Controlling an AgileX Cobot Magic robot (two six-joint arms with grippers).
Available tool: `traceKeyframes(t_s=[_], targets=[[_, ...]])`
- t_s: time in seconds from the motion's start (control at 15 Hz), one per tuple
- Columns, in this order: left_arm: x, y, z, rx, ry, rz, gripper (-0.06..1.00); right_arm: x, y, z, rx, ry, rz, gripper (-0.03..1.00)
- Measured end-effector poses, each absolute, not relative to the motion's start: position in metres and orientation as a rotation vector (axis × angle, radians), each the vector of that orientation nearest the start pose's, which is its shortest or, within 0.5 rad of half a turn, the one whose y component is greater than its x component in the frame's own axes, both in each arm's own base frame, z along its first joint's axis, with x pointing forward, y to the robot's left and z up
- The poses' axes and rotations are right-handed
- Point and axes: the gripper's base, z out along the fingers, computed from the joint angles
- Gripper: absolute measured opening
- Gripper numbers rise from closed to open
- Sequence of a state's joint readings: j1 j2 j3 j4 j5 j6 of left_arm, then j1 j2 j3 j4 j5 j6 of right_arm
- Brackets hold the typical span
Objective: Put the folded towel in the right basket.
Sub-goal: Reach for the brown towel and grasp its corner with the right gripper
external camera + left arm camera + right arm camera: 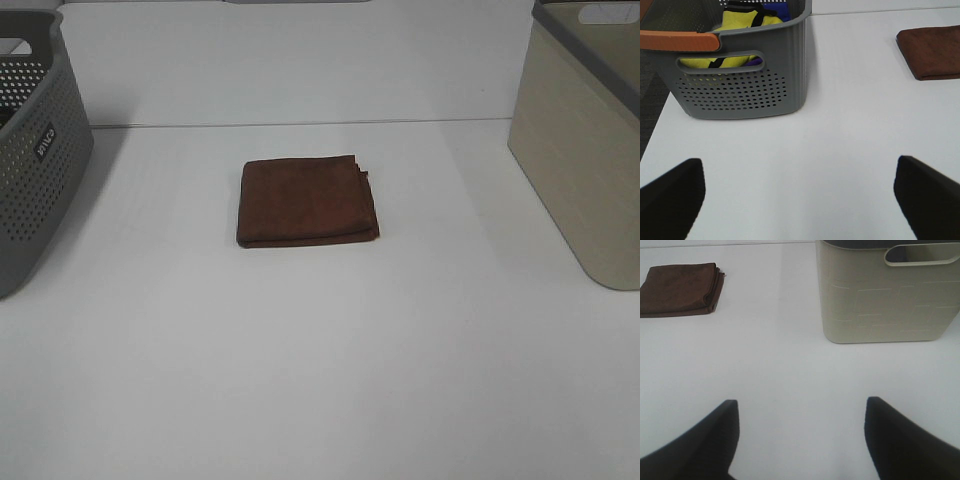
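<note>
Looking down on the table [320,390], I found the folded towel [308,200] lying flat at its centre, well apart from the right basket [585,150] and inboard of the right gripper [800,407], which stood spread and empty like the left gripper [800,167], so I judged the former better placed.

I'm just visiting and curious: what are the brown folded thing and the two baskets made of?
The towel looks like soft woven cloth with a matte finish, and layered folds show at its edge. The left basket is probably moulded grey plastic, since its wall is evenly perforated. The right basket is beige with smooth walls and a darker rim. It is likely plastic too, though that is less certain.
</note>
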State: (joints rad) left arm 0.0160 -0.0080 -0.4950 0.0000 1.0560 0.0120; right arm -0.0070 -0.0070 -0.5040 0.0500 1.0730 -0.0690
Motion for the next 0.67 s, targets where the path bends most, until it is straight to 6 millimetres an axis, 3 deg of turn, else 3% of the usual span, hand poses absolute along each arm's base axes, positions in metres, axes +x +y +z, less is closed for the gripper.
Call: traceKeyframes(t_s=[0.67], targets=[[-0.0053, -0.0001, 0.2762, -0.004, 2.037, 0.018, 0.97, -0.0052, 0.004, 0.2779, -0.066, 2.049, 0.013, 0.67]])
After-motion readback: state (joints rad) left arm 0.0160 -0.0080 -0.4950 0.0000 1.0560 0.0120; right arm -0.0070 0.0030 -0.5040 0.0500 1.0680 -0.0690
